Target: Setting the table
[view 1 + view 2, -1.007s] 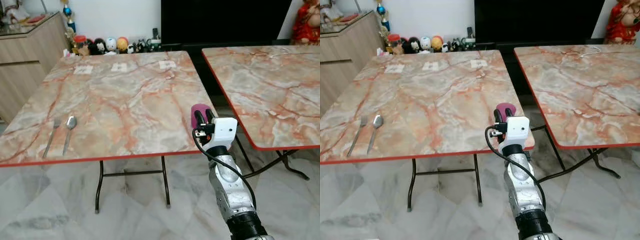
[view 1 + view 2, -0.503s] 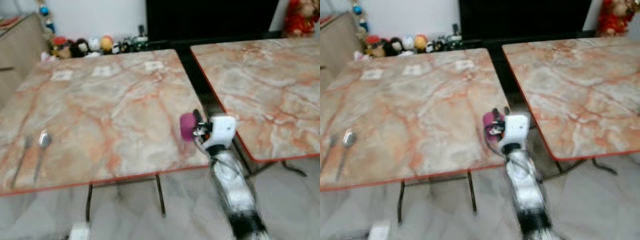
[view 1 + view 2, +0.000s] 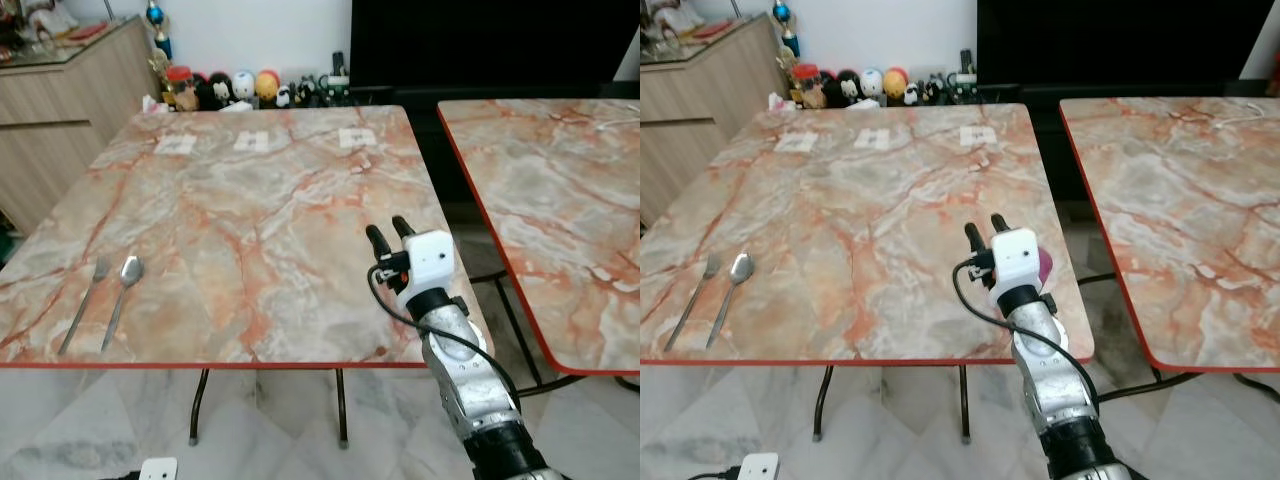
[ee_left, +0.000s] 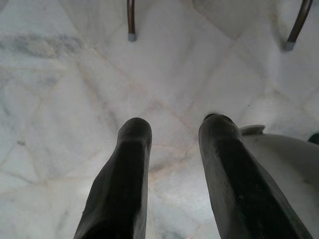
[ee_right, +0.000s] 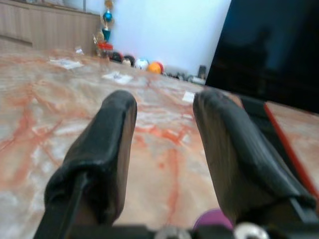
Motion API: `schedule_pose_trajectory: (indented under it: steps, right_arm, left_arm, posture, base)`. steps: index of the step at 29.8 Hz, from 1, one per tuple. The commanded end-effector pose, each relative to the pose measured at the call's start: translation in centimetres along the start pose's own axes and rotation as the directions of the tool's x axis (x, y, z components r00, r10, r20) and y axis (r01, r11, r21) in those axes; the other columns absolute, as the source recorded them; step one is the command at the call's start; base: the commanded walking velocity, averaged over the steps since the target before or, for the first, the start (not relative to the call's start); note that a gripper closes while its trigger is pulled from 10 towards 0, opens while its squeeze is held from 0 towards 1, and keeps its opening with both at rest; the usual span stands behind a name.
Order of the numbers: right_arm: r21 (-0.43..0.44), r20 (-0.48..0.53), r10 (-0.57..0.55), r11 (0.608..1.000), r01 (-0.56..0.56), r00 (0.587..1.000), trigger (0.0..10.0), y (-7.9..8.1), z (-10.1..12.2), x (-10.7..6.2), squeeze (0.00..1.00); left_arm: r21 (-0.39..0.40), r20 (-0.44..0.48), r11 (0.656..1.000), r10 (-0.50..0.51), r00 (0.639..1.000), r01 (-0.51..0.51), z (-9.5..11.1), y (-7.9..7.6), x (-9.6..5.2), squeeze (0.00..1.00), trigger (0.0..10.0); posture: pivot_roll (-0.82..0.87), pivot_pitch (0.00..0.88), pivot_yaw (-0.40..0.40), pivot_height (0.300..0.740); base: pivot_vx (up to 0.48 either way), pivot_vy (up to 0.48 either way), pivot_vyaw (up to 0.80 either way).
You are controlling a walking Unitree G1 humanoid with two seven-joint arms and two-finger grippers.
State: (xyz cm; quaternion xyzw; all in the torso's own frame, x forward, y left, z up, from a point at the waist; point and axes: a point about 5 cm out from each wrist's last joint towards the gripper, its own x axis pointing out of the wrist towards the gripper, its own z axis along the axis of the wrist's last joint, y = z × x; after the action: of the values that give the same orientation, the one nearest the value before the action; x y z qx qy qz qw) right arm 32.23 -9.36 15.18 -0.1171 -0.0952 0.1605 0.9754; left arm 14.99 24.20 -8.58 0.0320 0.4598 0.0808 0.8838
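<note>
A fork (image 3: 80,305) and a spoon (image 3: 122,290) lie side by side near the front left edge of the marble table (image 3: 250,200). Over the table's front right part my right gripper (image 3: 386,228) points toward the far side, open, with nothing between its fingers (image 5: 112,124). A purple cup (image 3: 1043,266) peeks out beside the white wrist box, low behind the fingers and mostly hidden. In the right wrist view a bit of the purple cup (image 5: 214,217) shows beneath the finger bases. My left gripper (image 4: 175,124) hangs open over the floor.
A second marble table (image 3: 560,200) stands to the right across a narrow gap. Small paper cards (image 3: 258,142) lie along the near table's far edge. Figurines (image 3: 240,88) line the wall, with a wooden cabinet (image 3: 60,90) at the back left. The small white box over the floor is my left gripper's wrist housing.
The camera has swung and steadied after a blur. The purple cup, seen at the right gripper's fingertips before, now sits back beside the wrist with the fingers past it.
</note>
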Motion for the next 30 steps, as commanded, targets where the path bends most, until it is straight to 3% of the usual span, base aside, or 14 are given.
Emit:
schedule_pose_trajectory:
  steps: [1,4,6,10,13,16,19,30]
  right_arm:
    - [-0.044,-0.005,0.036,0.998,-0.036,0.999,10.0,0.9,1.4,0.0,0.00]
    - [-0.033,-0.036,0.052,0.998,-0.053,0.998,10.0,1.9,2.1,-0.3,0.00]
    - [-0.069,-0.077,0.068,0.995,-0.073,0.995,10.0,2.4,2.0,-0.4,0.00]
    - [-0.122,-0.153,0.020,0.992,-0.039,0.988,10.0,2.0,1.6,-0.2,0.00]
    - [-0.062,-0.254,-0.078,0.996,0.064,0.964,10.0,0.7,0.5,-0.2,0.00]
    - [-0.033,-0.294,-0.097,0.995,0.091,0.951,10.0,0.5,0.0,-0.3,0.00]
    - [0.058,-0.362,-0.067,0.994,0.094,0.930,10.0,0.7,-0.8,-0.6,0.00]
    - [0.056,-0.455,-0.076,0.992,0.114,0.887,10.0,0.2,-2.1,-1.0,0.00]
  left_arm:
    - [0.004,-0.023,1.000,0.004,1.000,-0.003,-0.8,-0.2,-0.2,0.00,10.0]
    - [0.006,-0.029,1.000,0.003,1.000,-0.002,-1.0,-0.2,-0.2,0.00,10.0]
    - [0.005,-0.034,1.000,0.000,0.999,0.000,-1.2,-0.4,-0.2,0.00,10.0]
    - [0.004,-0.055,1.000,-0.011,0.998,0.011,-2.0,-0.9,-0.4,0.00,10.0]
    - [0.002,-0.071,1.000,-0.012,0.997,0.012,-2.8,-1.0,-0.7,0.00,10.0]
    - [0.000,-0.076,1.000,-0.011,0.997,0.011,-3.0,-1.0,-0.7,0.00,10.0]
    - [-0.003,-0.080,1.000,-0.013,0.997,0.013,-3.1,-1.1,-0.8,0.00,10.0]
    - [-0.001,-0.077,1.000,-0.013,0.997,0.013,-2.9,-0.9,-0.7,0.00,10.0]
  posture:
    - [-0.09,0.000,0.037,0.740]
    - [-0.09,0.000,0.037,0.740]
    - [-0.08,0.000,0.035,0.740]
    - [-0.09,0.000,0.037,0.740]
    - [-0.09,0.000,0.033,0.740]
    - [-0.09,0.000,0.033,0.740]
    - [-0.08,0.000,0.031,0.740]
    - [-0.08,0.000,0.034,0.740]
  base:
    - [0.000,0.000,0.00]
    - [0.000,0.000,0.00]
    - [0.000,0.000,0.00]
    - [0.000,0.000,0.00]
    - [0.000,0.000,0.00]
    - [0.000,0.000,0.00]
    - [0.000,0.000,0.00]
    - [0.000,0.000,0.00]
